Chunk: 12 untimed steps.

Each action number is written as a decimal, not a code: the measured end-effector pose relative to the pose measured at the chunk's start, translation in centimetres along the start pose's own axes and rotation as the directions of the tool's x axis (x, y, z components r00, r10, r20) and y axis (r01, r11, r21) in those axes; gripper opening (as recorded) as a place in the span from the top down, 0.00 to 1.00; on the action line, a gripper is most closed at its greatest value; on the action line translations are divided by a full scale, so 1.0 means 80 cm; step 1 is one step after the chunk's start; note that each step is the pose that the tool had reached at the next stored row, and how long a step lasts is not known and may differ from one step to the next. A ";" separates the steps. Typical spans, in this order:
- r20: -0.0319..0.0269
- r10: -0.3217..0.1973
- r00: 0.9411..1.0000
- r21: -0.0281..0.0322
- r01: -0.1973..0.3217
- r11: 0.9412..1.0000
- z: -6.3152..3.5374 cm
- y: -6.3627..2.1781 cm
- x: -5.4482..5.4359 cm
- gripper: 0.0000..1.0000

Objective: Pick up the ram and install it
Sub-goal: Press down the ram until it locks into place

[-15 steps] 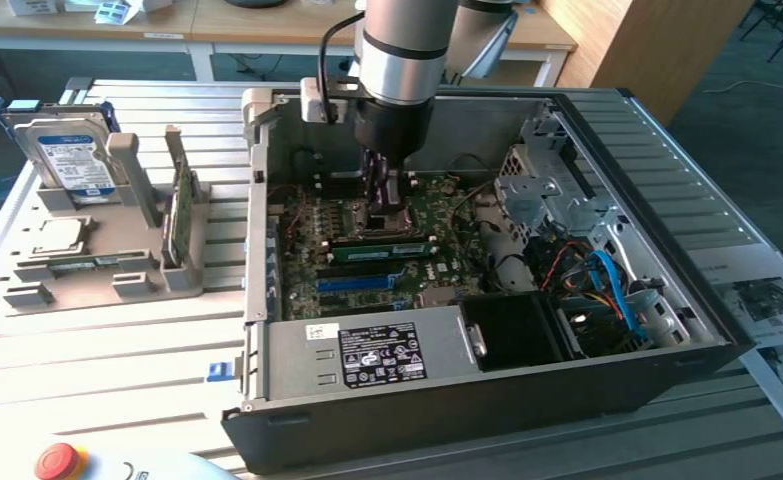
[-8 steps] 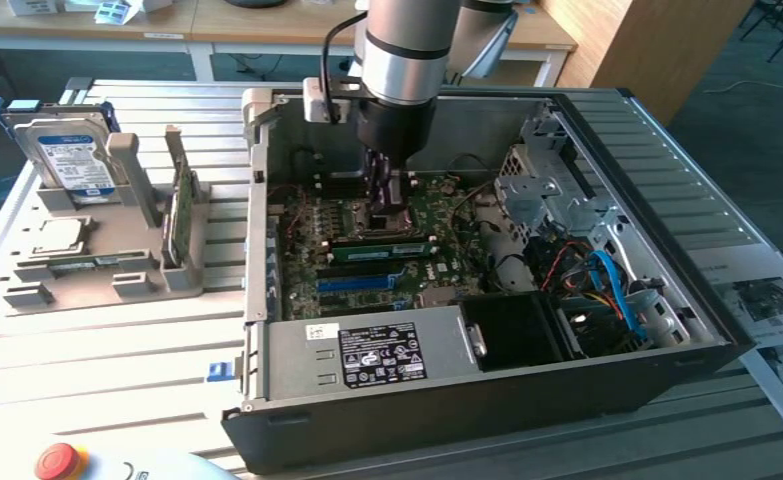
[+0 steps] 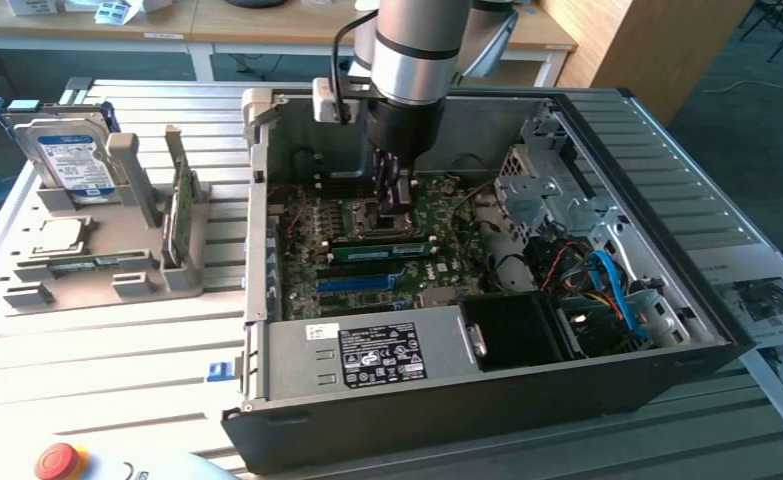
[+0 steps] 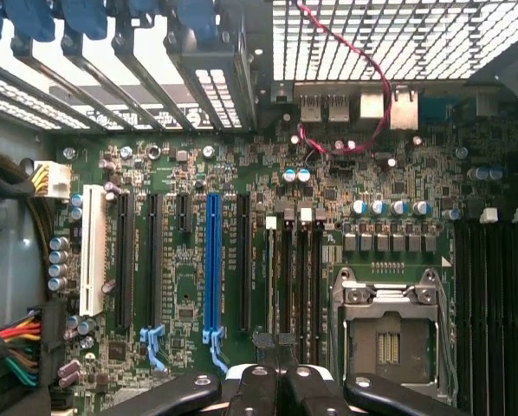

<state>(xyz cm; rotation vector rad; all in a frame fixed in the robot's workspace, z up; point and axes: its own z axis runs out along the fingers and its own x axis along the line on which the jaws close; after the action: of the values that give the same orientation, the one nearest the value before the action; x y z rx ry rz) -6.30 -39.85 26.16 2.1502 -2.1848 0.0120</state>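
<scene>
The ram (image 3: 384, 247), a long thin green stick, stands on edge in a slot of the motherboard (image 3: 431, 215) inside the open computer case (image 3: 498, 400). My gripper (image 3: 394, 205) reaches down into the case just above and behind the ram, next to the processor socket (image 3: 360, 212). Its fingers are shut together with nothing visible between them. In the wrist view the shut gripper (image 4: 276, 386) points along the black memory slots (image 4: 304, 277), between the blue slot (image 4: 211, 260) and the processor socket (image 4: 385, 334).
A grey fixture (image 3: 138, 275) at the exterior view's left holds a blue-labelled hard drive (image 3: 71, 155), a green card on edge (image 3: 178, 210) and a small square chip (image 3: 51, 235). Case walls, the power supply (image 3: 371, 352), cables (image 3: 605, 285) and a drive cage (image 3: 545, 195) surround the board. A red button (image 3: 60, 460) sits near the front.
</scene>
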 end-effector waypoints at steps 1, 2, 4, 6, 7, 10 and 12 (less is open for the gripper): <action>0.000 0.000 1.000 0.000 0.000 1.000 0.000 -0.002 0.000 0.90; 0.000 0.000 1.000 0.000 0.000 1.000 0.000 -0.004 0.000 0.90; 0.000 0.000 1.000 0.000 0.000 1.000 0.000 -0.007 0.000 0.90; 0.000 0.000 1.000 0.000 0.000 1.000 -0.001 -0.011 0.000 0.90; 0.000 0.000 1.000 0.000 0.000 1.000 -0.001 -0.012 0.000 0.90; 0.000 0.000 1.000 0.000 0.000 1.000 -0.001 -0.013 0.000 0.90; 0.000 0.000 1.000 0.000 0.000 1.000 -0.001 -0.013 0.000 0.90</action>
<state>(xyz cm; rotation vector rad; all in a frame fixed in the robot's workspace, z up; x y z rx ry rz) -5.23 -39.85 26.16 2.1502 -2.1847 0.0120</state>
